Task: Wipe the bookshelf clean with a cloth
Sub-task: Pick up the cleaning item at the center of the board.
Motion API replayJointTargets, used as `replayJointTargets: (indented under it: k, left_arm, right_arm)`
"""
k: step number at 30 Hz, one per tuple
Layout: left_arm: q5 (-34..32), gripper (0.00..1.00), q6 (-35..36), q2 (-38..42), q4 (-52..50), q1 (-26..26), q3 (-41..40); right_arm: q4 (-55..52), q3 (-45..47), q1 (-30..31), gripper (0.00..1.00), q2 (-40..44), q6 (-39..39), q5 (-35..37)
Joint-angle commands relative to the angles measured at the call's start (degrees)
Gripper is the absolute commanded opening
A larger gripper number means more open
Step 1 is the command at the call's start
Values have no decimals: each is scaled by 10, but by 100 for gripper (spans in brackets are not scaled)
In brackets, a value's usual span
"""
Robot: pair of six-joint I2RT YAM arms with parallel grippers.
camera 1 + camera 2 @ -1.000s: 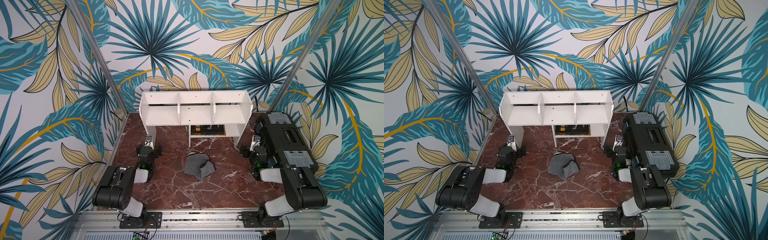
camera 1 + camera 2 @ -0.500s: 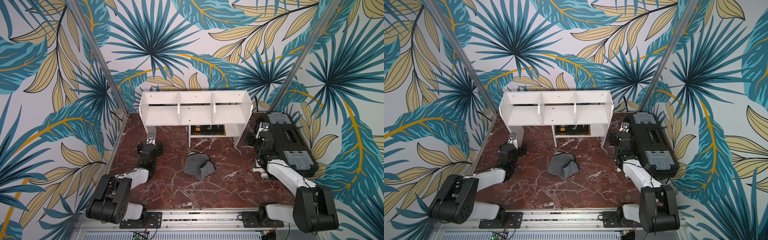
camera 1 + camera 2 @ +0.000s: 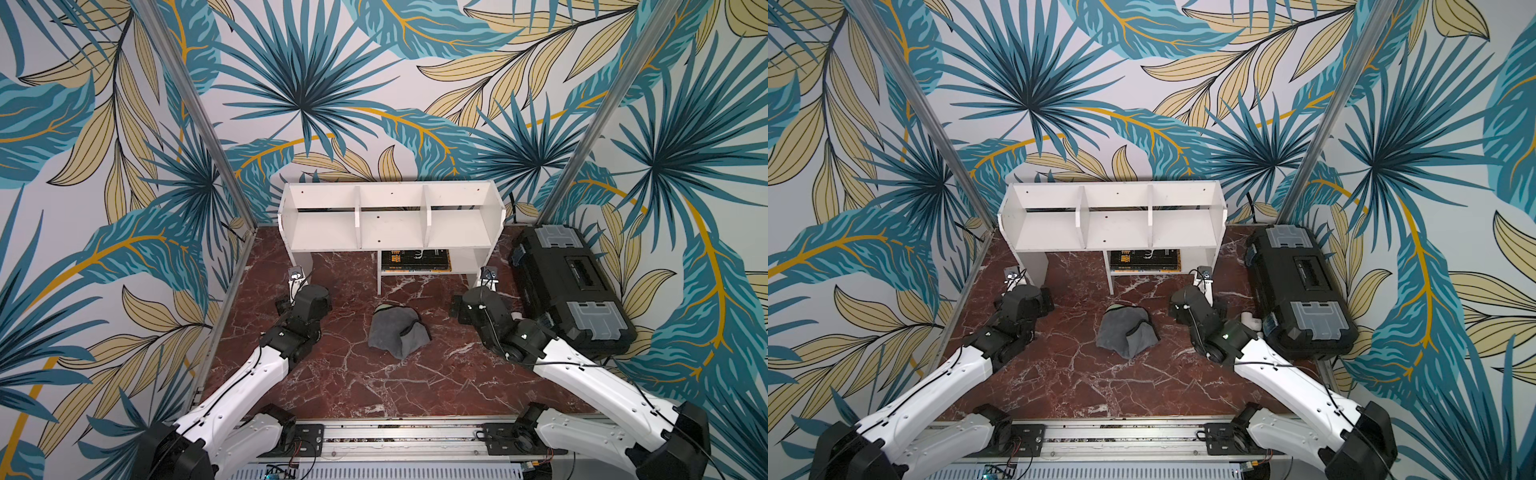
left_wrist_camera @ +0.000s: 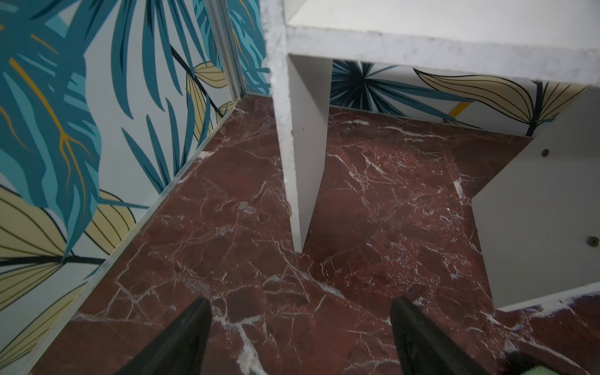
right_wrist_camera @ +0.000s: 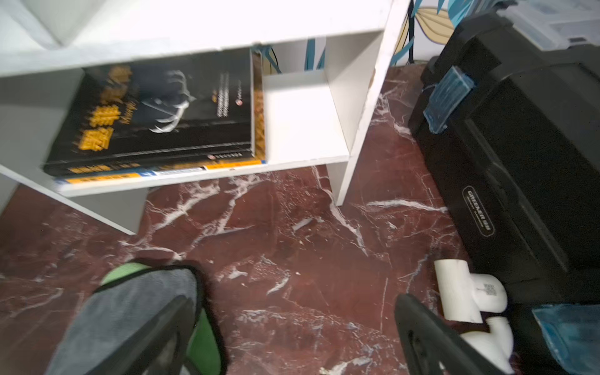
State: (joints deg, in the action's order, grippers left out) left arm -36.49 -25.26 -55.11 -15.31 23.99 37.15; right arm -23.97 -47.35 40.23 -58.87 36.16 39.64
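**Grey microfibre cloth (image 3: 397, 334) lies loose on red marble, both grippers released**

The cloth sits in a rumpled heap near the middle of the white-veined marble tabletop (image 3: 374, 386). It is in front of the bookshelf (image 3: 390, 224) and apart from it. Its black hem curls across the top, and a pale green corner shows at the edge nearer the shelf. In both top views it lies between the two arms, and neither touches it.

The white bookshelf stands at the back of the table against the leaf-patterned wall (image 3: 374, 83). Two dividers split its upper level into three compartments. The lower cubby, under the right half, holds a flat stack of black-and-orange books (image 3: 415, 260).

The left gripper (image 4: 300, 302) hovers high before the shelf's left leg, its jaws spread wide over bare marble. The right gripper (image 5: 293, 300) sits near the shelf's right leg, its jaws equally wide and gripping nothing. In the right wrist view the cloth lies partly behind one finger (image 5: 156, 331), though the top views show a gap between gripper and cloth. A white pipe fitting (image 5: 467, 298) lies just beside the other finger, against the black toolbox (image 3: 569, 286). The toolbox stretches along the table's right edge, next to the shelf.
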Motion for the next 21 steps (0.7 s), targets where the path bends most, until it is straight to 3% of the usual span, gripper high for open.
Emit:
replayJointTargets:
  k: [1, 4, 8, 14, 18, 21]
  left_arm:
    - [33, 91, -35, 55, -50, 3, 42]
    - [52, 91, -8, 71, -47, 3, 71]
    - [65, 92, 2, 61, -47, 3, 79]
    - [87, 92, -14, 66, -41, 3, 59]
    - [86, 92, -5, 66, -36, 3, 52]
    - [93, 92, -9, 68, -39, 3, 47]
  right_arm:
    - [60, 76, -57, 99, 5, 72, -114]
    - [-30, -32, -11, 99, -154, 93, -164]
    - [-79, -138, 79, 99, -304, 116, -156]
    - [-4, -177, 100, 99, -376, 136, -210]
    - [-43, -248, 126, 99, -451, 119, -229]
    - [-58, -260, 138, 100, -491, 148, -232]
